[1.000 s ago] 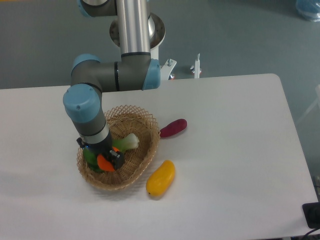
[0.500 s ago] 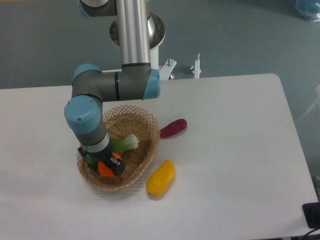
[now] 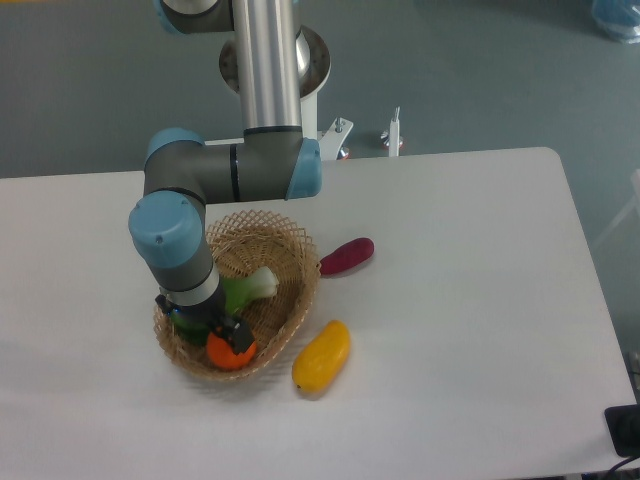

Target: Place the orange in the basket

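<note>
The orange [image 3: 229, 352] lies inside the tan wicker basket [image 3: 296, 262], at its front edge. My gripper [image 3: 214, 328] points down into the basket just above and behind the orange. Its jaws look open, and one dark finger [image 3: 239, 335] overlaps the top of the orange. The other finger is mostly hidden by the wrist and by the green things in the basket.
A green and pale vegetable [image 3: 248, 290] lies in the basket beside the gripper. A yellow mango-like fruit [image 3: 321, 357] lies on the white table [image 3: 470, 300] just right of the basket's front. A dark red oblong fruit [image 3: 346, 256] lies to the basket's right.
The gripper was already down in the basket with the orange, and opened to let it go. In the last half second the arm dipped slightly while the orange dropped to the basket's front and now shows as a full round.
</note>
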